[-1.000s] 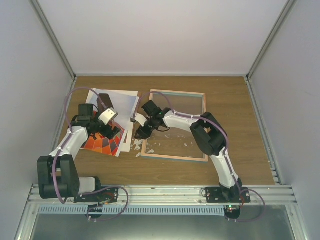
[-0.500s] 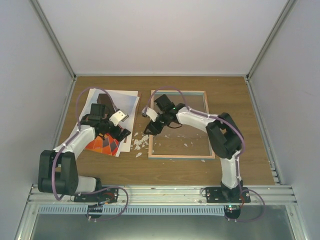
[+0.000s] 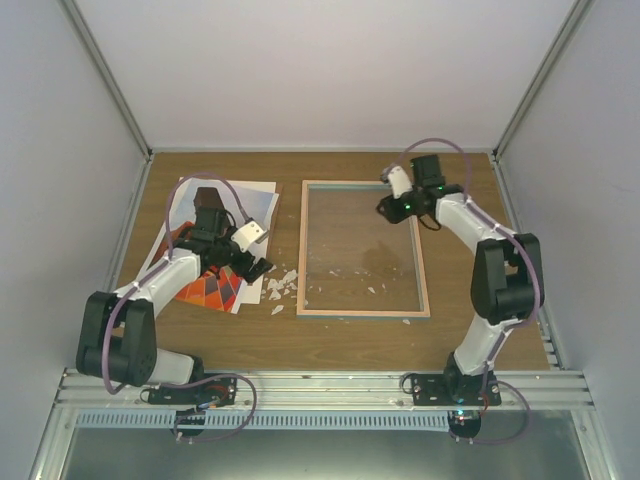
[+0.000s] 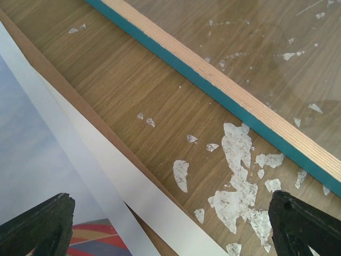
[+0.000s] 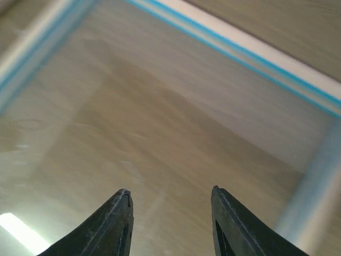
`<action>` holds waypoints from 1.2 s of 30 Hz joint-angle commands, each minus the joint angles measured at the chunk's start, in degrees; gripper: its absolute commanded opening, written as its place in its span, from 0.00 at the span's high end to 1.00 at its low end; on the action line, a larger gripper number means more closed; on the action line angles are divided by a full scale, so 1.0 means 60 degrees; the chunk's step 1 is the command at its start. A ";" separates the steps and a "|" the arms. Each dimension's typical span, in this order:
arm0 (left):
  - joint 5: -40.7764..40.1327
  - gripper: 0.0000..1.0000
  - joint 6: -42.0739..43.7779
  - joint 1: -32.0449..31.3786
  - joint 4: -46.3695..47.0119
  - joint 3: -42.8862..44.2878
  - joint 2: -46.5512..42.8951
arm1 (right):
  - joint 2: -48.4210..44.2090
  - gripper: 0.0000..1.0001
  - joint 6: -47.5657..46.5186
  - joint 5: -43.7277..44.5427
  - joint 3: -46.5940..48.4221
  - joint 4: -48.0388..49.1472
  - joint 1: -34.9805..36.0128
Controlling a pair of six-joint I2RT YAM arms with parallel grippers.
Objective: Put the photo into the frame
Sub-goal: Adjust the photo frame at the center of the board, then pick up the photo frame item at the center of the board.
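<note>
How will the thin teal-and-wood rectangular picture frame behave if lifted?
Probably stiff: the thin teal-and-wood picture frame has solid wooden rails. Likely hard to grip, lying flat on the wooden table. Its clear pane looks breakable.

Photo mostly hidden under left arm; frame blurred, cut off in right wrist view.

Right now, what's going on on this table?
Two robot arms are working on framing a picture. The frame lies flat mid-table, glass in, nothing inside yet. The photo sits to its left on white sheets. The left gripper hovers wide open between photo and frame, above white flakes. The right gripper hangs over the frame's far right corner, jaws apart, holding nothing.
</note>
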 commanded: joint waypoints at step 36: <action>-0.1235 0.01 0.1085 0.0040 0.0166 -0.0081 0.0162 | 0.0818 0.62 -0.1112 0.1351 0.0826 -0.0169 -0.0629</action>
